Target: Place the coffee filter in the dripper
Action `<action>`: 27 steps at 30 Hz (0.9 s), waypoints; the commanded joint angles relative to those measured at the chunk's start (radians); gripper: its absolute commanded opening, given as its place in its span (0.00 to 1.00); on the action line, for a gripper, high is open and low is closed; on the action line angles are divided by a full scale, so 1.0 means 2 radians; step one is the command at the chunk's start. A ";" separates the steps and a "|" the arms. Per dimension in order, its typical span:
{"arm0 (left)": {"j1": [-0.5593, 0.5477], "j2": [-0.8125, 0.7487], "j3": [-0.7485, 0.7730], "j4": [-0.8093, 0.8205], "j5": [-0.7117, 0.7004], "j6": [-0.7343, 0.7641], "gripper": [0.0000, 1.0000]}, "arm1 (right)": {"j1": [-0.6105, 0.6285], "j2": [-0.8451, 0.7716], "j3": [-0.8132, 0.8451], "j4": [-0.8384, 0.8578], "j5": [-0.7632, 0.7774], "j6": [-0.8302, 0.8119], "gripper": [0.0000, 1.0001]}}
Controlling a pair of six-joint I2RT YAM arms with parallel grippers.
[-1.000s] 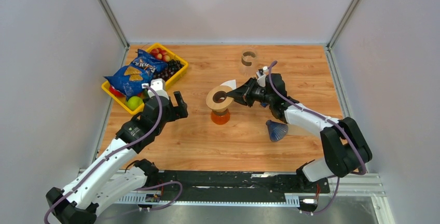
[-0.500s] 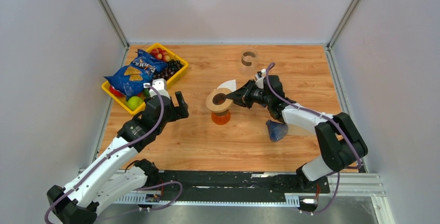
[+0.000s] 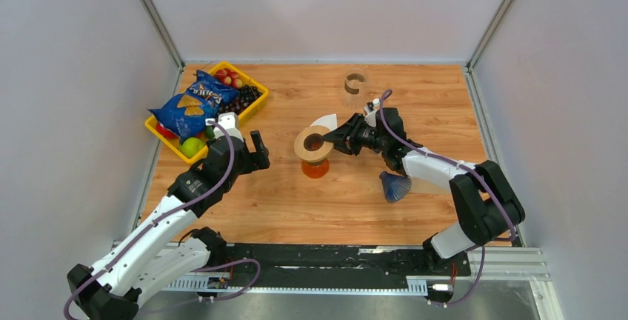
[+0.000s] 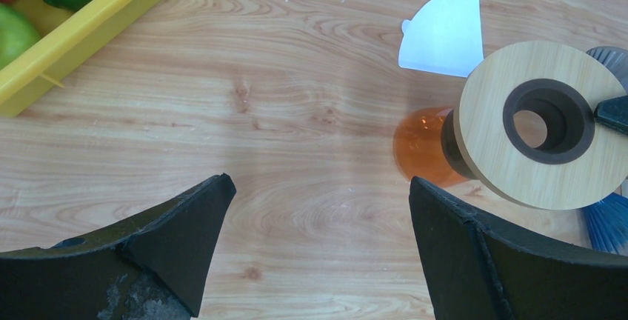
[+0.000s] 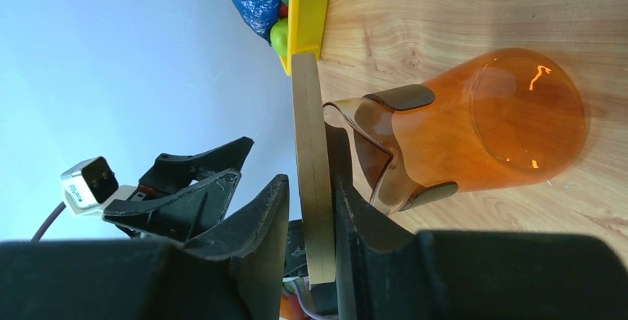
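The coffee filter [image 3: 326,121] is lying flat on the table [image 3: 415,98], a white paper fan just beyond the far edge of the dripper [image 3: 313,142]. The dripper's wooden disc [image 4: 489,161] is sitting on an orange glass vessel [image 5: 481,127]. From above, the filter's near corner is slipping out of sight behind the disc.

The filter is probably going to handle as almost weightless, soft and easily creased. It is offering no raised side to pinch while pressed to the wood. The small tab [image 4: 406,26] at its left corner, or the curved open edge, looks like the best place to take hold. A light nip would be best, so the paper does not crumple or slide.

The right gripper [image 3: 331,136] is reaching in from the right, its jaws straddling the disc's rim. The right wrist view is showing a thin sliver of gap beside the wood, so the hold looks slack rather than clamped. The left gripper [image 4: 318,181] is hovering spread wide and holding nothing, left of the dripper.

A blue ribbed cone [image 3: 395,185] is lying near and right, a clear glass [image 3: 355,83] is standing far back, and a yellow tray [image 3: 255,104] of snacks and fruit is sitting far left.
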 commanded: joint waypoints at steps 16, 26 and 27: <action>-0.001 0.003 0.005 0.004 0.002 0.005 1.00 | 0.002 -0.040 0.035 -0.057 0.053 -0.052 0.53; 0.000 0.005 0.008 0.001 0.000 0.004 1.00 | 0.002 -0.052 0.062 -0.112 0.075 -0.095 0.64; 0.000 0.005 0.008 0.000 0.000 0.004 1.00 | 0.003 -0.050 0.066 -0.119 0.076 -0.102 0.65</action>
